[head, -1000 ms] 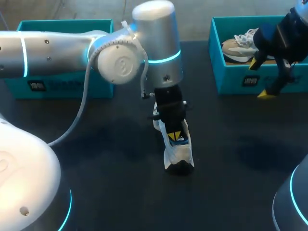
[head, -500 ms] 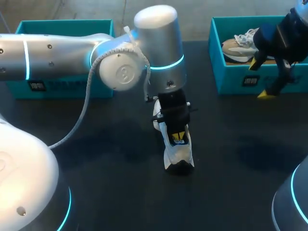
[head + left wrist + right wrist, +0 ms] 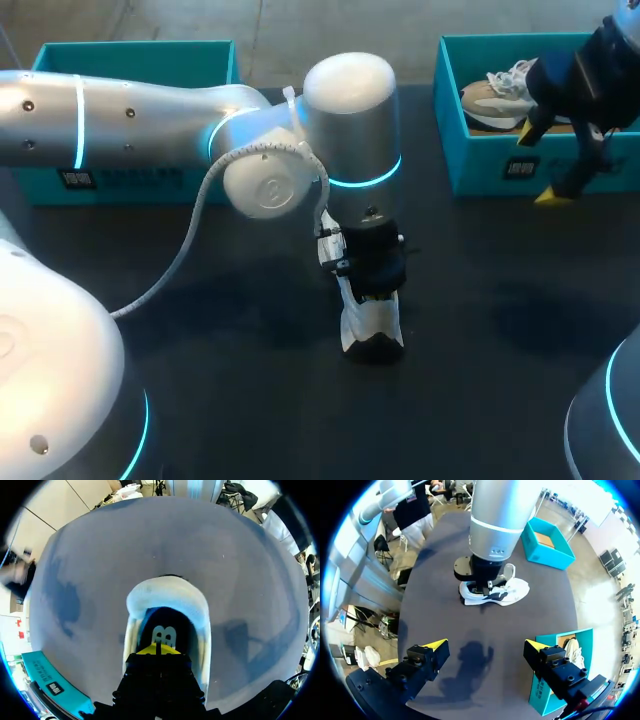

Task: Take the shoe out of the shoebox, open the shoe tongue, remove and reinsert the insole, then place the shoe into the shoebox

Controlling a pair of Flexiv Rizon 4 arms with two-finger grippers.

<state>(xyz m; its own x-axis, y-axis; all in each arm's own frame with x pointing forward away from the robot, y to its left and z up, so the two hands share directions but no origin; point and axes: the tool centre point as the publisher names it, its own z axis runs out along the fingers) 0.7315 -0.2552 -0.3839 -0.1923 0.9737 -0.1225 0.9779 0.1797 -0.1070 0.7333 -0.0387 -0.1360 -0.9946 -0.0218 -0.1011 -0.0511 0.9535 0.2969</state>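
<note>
Your left gripper [image 3: 156,649] sits down inside the shoe [image 3: 167,596], its yellow tips pressed together just above the insole [image 3: 162,631]. The shoe lies on the table [image 3: 250,400]. Your right gripper [image 3: 486,643] hangs well apart from the shoe, fingers spread wide and holding nothing.

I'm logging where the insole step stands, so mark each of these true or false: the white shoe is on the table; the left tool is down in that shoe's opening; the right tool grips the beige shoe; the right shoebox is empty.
1. The white shoe is on the table. True.
2. The left tool is down in the white shoe's opening. True.
3. The right tool grips the beige shoe. False: it is open and holds nothing, hanging in front of the right shoebox.
4. The right shoebox is empty. False: the beige shoe lies inside it.
</note>
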